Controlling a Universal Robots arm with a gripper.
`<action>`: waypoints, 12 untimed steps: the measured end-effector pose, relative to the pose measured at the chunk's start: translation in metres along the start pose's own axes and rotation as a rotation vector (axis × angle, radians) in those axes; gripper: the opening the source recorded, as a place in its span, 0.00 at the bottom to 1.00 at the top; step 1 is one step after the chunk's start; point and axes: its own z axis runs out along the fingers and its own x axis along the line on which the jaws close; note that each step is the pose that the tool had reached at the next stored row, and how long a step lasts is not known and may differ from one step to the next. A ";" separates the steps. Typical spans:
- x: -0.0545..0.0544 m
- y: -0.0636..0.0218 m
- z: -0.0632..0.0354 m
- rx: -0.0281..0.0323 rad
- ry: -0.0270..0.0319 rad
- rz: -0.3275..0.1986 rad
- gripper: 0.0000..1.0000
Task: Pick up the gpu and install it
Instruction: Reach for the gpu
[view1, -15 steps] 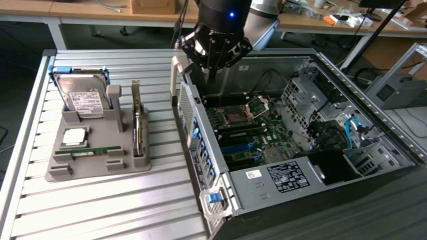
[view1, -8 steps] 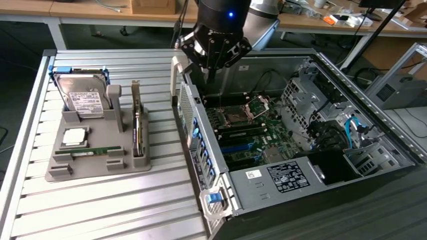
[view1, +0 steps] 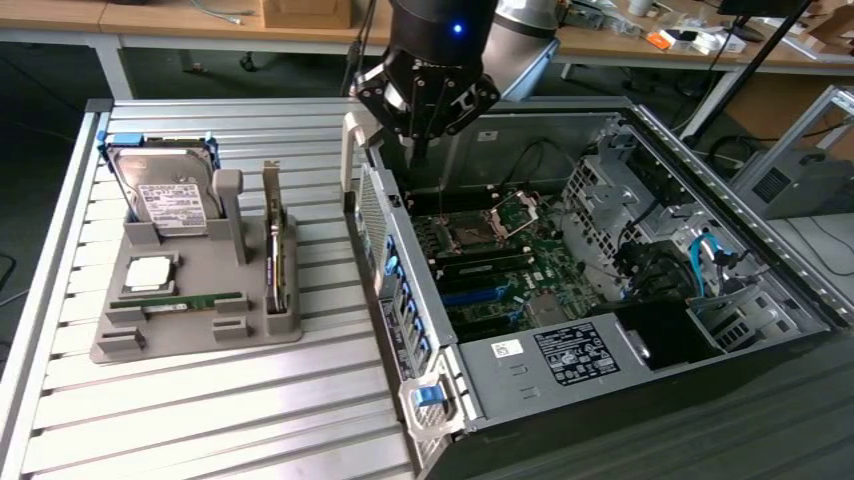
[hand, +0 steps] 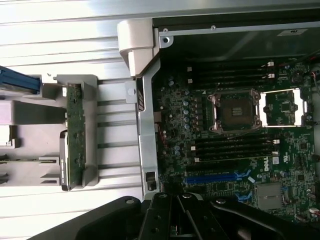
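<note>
The gpu (view1: 275, 250) is a thin dark card with a tan-brown face, standing on edge in a slot of the grey holder (view1: 174, 340), at the holder's side nearest the computer case. In the wrist view the gpu (hand: 76, 135) shows edge-on as a green strip. My gripper (view1: 416, 152) hangs above the case's back corner, to the exterior view's right of the gpu and well apart from it. The gripper (hand: 174, 225) is shut with nothing between its fingers.
The open computer case (view1: 747, 270) lies on its side with the motherboard (view1: 507, 270) and a blue slot (hand: 210, 177) exposed. The holder also carries a hard drive (view1: 163, 195), a processor (view1: 150, 273) and a memory stick (view1: 194, 300). The slatted metal table (view1: 200, 420) lies underneath.
</note>
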 end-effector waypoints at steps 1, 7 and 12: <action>0.001 0.0000 0.0000 0.0000 0.0000 0.000 0.11; 0.003 -0.0002 -0.0001 0.0001 0.0001 0.000 0.11; 0.005 -0.0004 -0.0002 0.0000 0.0000 0.000 0.11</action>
